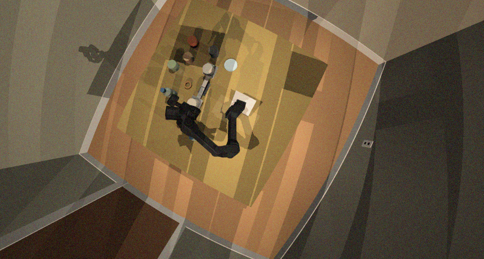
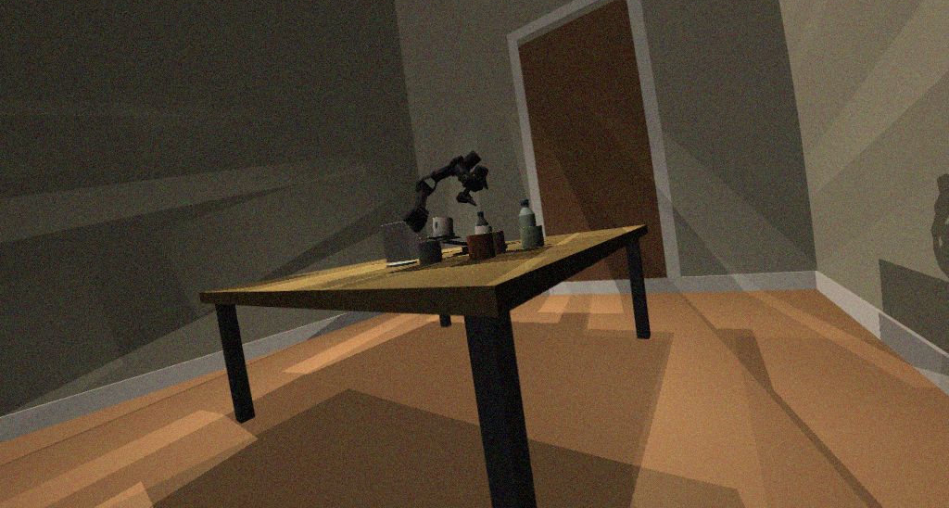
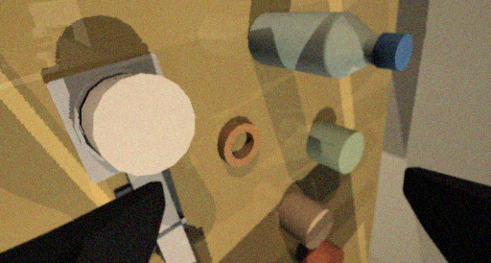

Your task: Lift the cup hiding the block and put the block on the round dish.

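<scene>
My tool [image 3: 283,179] is spread wide with nothing in it, hanging above the table [image 3: 58,212] just off the near end of the balance [image 3: 168,217]. The near cup [image 3: 141,123] stands upside down on the pad at that end, up and to the left in my wrist view. The twin cup [image 1: 208,68] stands on the far end. The block is not to be seen, and from these angles I cannot tell which way the balance tips, so I cannot yet say which cup hides it. I judge a cup to be light, stiff and smooth-walled, likely to slip if pinched near its closed top. I would come down with one finger on each side of its round wall, about halfway up, and lift it straight. Unloading one end will probably rock the balance, so a slow lift should spare the twin. The block should be small, hard and light, best taken by two flat faces. The round dish [image 1: 230,64] lies just beside the far end of the balance, close to the twin cup, which leaves little room there. A bottle [image 3: 326,44] stands near the near end of the balance and a small ring [image 3: 240,142] lies beside its middle. Short cylinders, green [image 3: 338,150] and tan [image 3: 307,219], stand farther out on the same side. The other side of the balance looks more open for carrying the lifted cup away.
</scene>
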